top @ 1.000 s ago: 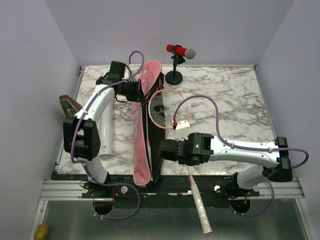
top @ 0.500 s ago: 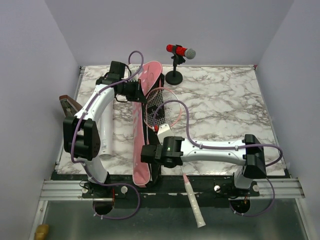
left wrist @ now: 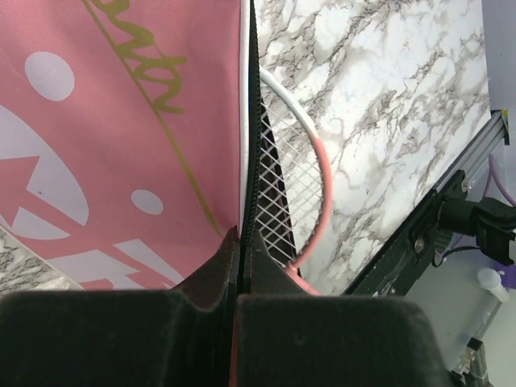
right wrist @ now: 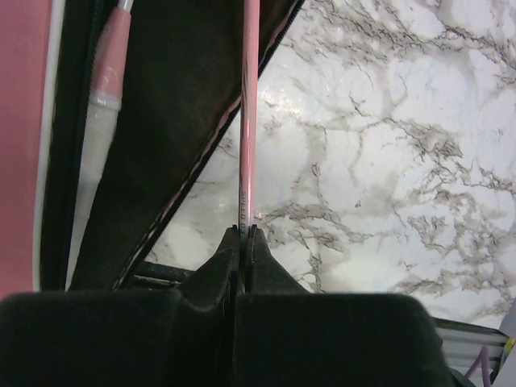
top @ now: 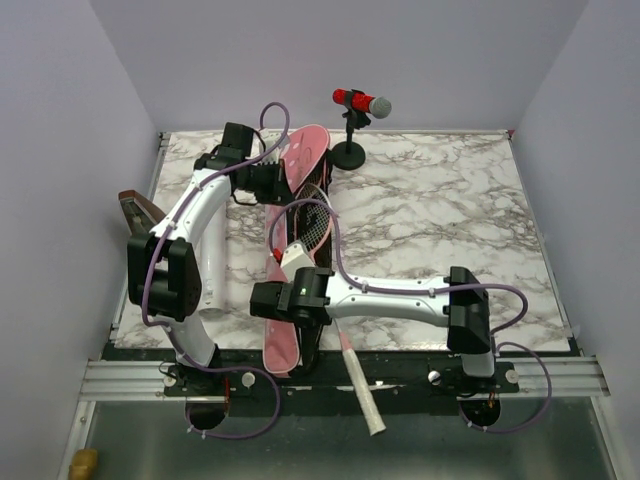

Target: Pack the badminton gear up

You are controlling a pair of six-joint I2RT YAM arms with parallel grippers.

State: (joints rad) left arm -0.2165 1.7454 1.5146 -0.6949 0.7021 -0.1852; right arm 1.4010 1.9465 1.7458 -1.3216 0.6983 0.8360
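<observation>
The zipper edge of the bag is pinched by the left pincer, upper centre overhead; the racket is gripped by its shaft in the right pincer, lower centre, its head partly inside the bag.

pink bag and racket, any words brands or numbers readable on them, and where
Pink bag, left wrist view: large white lettering, cropped, cannot be read.
Same bag: gold script, illegible.
Racket shaft, right wrist view: small dark print, too blurred to read.
Top view: nothing legible.
</observation>
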